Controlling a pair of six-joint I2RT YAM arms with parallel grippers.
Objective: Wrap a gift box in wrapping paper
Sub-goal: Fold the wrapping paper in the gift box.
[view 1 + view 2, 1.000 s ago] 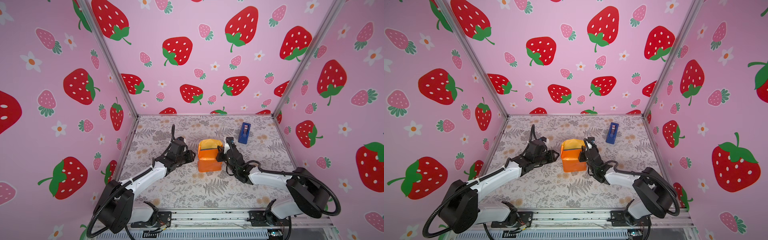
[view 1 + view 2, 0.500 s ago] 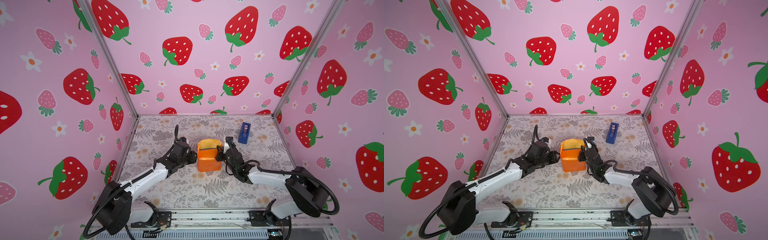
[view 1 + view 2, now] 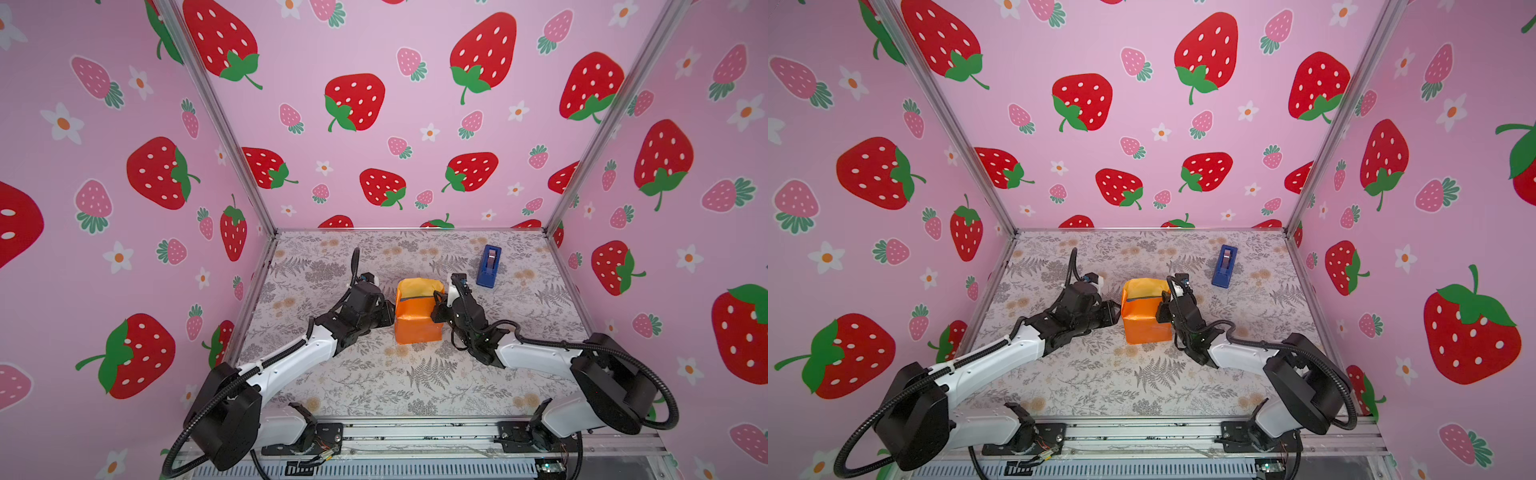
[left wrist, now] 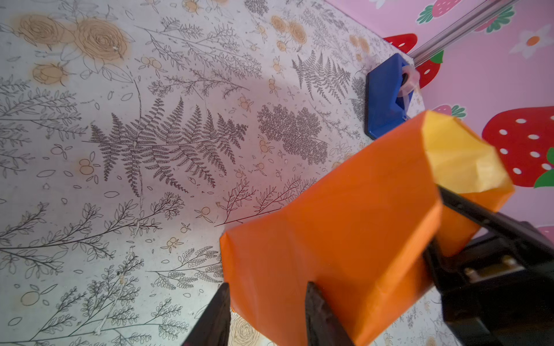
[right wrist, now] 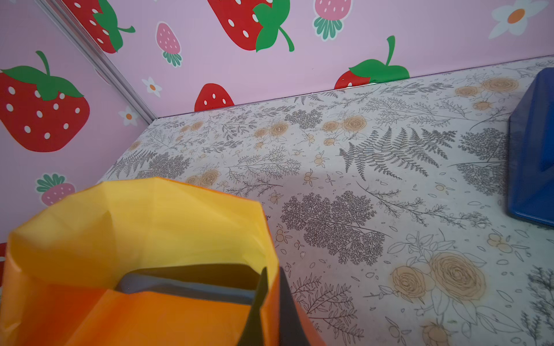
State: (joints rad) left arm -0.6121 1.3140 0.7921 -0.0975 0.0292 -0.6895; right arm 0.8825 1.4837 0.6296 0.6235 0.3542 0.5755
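Strawberry-print walls enclose a floral worktop (image 3: 415,382). At its middle sits the gift box (image 5: 192,283), sleeved in wrapping paper (image 3: 417,320) that stands open above its top. The right gripper (image 5: 271,311) pinches the paper's right wall, nearest that loose flap. The left gripper (image 4: 266,311), fingers half-spread, meets the left side.

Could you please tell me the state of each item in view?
Small dark navy cardboard gift box: inside the paper, partly exposed.
Glossy orange wrapping paper sheet: folded around box, one end open.
Blue plastic tape dispenser: upright, untouched.
Left tool: open.
Right tool: shut on paper edge.
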